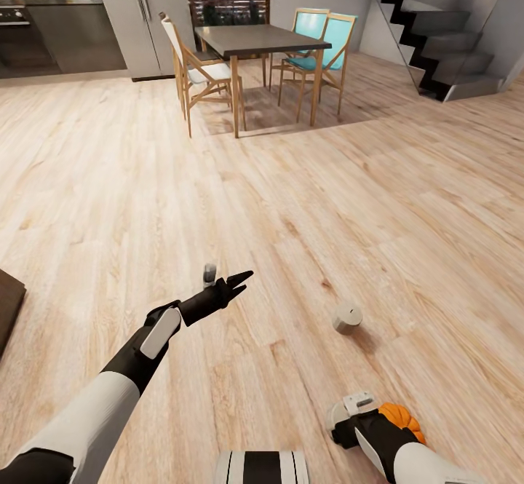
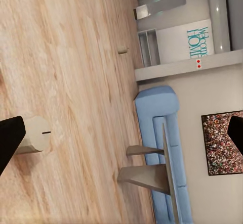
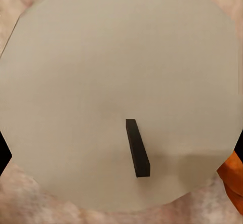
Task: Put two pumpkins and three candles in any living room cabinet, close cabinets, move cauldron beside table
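**Arms low over the wood floor, candles and a pumpkin in reach**

The left gripper (image 1: 234,284) is held out over the plank floor (image 1: 306,200), its two dark fingers spread apart and holding nothing. A candle (image 1: 348,318) stands upright on the floor, ahead of the robot and between the two arms; the left wrist view shows it (image 2: 34,134) just past a dark fingertip (image 2: 9,140), apart from it, wick end facing up.

The right gripper (image 1: 348,420) points down at the floor close to the robot's base. The right wrist view looks straight onto the flat top of a second candle (image 3: 119,90), its short black wick (image 3: 137,148) showing. Whether this gripper is spread or pinching the candle cannot be told.

A pumpkin (image 1: 402,418) sits on the floor just beside the right gripper, on its outer side.

Farther off stand a dining table (image 1: 258,38) with chairs and a staircase (image 1: 437,25). A blue sofa (image 2: 164,148) and a pale low table (image 2: 152,171) appear in the left wrist view.
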`<state>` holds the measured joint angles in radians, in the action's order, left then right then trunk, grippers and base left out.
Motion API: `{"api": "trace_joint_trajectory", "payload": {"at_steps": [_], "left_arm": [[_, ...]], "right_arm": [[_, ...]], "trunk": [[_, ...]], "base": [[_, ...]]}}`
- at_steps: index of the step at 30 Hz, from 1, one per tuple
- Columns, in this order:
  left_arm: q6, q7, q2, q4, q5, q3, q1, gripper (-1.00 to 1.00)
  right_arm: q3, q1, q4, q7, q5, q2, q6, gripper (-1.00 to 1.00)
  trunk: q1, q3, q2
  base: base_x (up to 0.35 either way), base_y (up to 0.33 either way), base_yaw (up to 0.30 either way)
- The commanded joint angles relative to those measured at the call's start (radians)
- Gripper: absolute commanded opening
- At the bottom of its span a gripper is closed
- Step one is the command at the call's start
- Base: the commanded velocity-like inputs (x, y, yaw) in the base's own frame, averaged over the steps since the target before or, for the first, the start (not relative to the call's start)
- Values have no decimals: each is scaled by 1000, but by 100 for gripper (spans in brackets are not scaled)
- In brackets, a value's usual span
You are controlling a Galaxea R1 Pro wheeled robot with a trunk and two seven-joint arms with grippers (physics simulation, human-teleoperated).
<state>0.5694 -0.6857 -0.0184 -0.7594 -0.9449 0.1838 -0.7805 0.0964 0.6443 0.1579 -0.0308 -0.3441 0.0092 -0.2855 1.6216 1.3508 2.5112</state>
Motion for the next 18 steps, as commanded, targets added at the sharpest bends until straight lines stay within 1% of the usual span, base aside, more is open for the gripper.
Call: {"api": "trace_joint_trajectory", "payload": {"at_steps": [1, 13, 18], "left_arm": [[0, 0, 0, 0, 0, 0, 0, 100], [1, 0, -1, -1, 0, -1, 0, 100], [0, 0, -1, -2, 0, -1, 0, 100]], "right_arm": [[0, 0, 0, 0, 0, 0, 0, -100], [-1, 0, 5, -3, 2, 0, -3, -100], [-1, 0, 35, -3, 2, 0, -13, -100]], "trunk": [[0, 0, 0], [0, 0, 0], [0, 0, 0]], "base": [[0, 0, 0], [0, 0, 0], [0, 0, 0]]}}
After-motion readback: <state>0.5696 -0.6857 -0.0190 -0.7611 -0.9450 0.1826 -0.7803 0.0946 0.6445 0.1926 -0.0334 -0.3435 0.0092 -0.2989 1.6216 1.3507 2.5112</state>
